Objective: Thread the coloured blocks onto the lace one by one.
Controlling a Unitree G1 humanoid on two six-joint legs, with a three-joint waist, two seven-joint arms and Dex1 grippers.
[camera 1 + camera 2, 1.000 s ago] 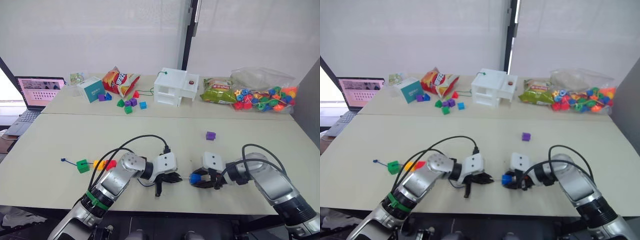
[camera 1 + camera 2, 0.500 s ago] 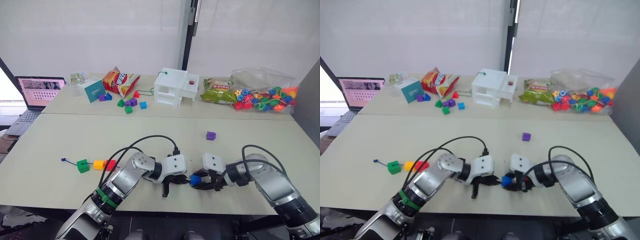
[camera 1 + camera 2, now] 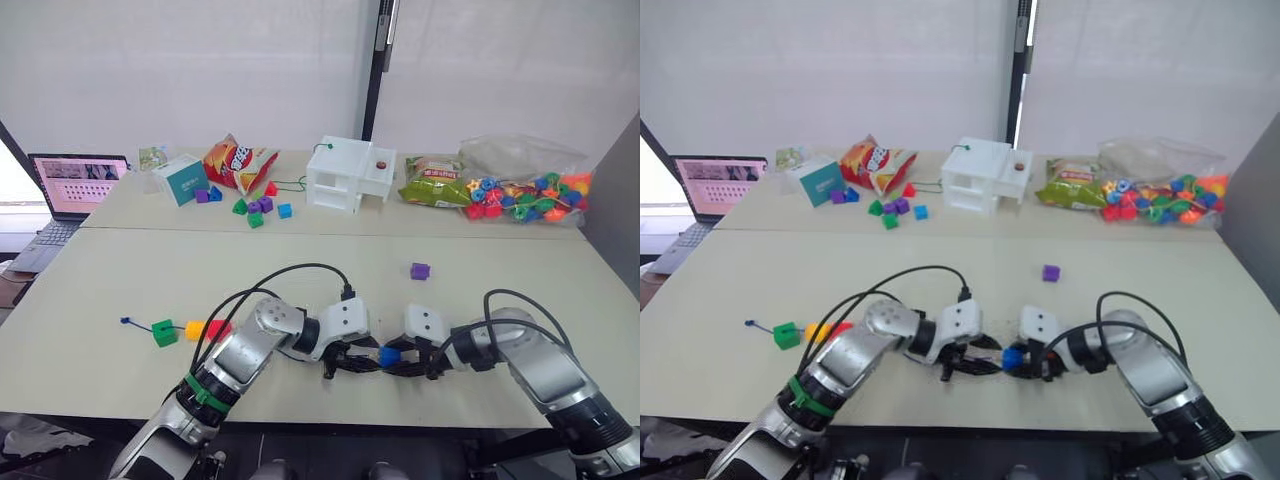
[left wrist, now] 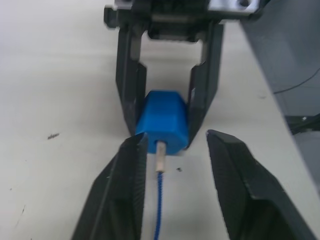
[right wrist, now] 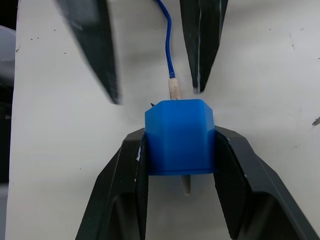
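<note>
Gripping the blue block point(image 5: 179, 136), the right gripper point(image 3: 400, 357) lies low at the near edge of the bench point(image 3: 480, 300), jaws closed on two opposite faces of the block. The lace point(image 4: 158, 212) enters the block from the left side; its pale stiff tip point(image 5: 185, 184) pokes out of the far face, between the right fingers point(image 5: 237, 185). The left gripper point(image 3: 352, 362) faces the right one, just beside the block, jaws open, one finger on each side of the lace and neither pressing it. From there the dark-blue cord runs back under the left arm.

Well to the left on the same near bench, the green block point(image 3: 164, 333), yellow block point(image 3: 195, 329) and red block point(image 3: 218, 329) sit in a row, already on the lace, with its knotted end point(image 3: 125, 321) just beyond the green one. The purple block point(image 3: 420, 271) lies alone further back, to the right of centre, with bare surface all around it.

On the far bench stand a snack bag point(image 3: 238, 160), a cluster of small blocks point(image 3: 255, 206), a white box point(image 3: 350, 175) and a clear bag of beads point(image 3: 525, 190).
</note>
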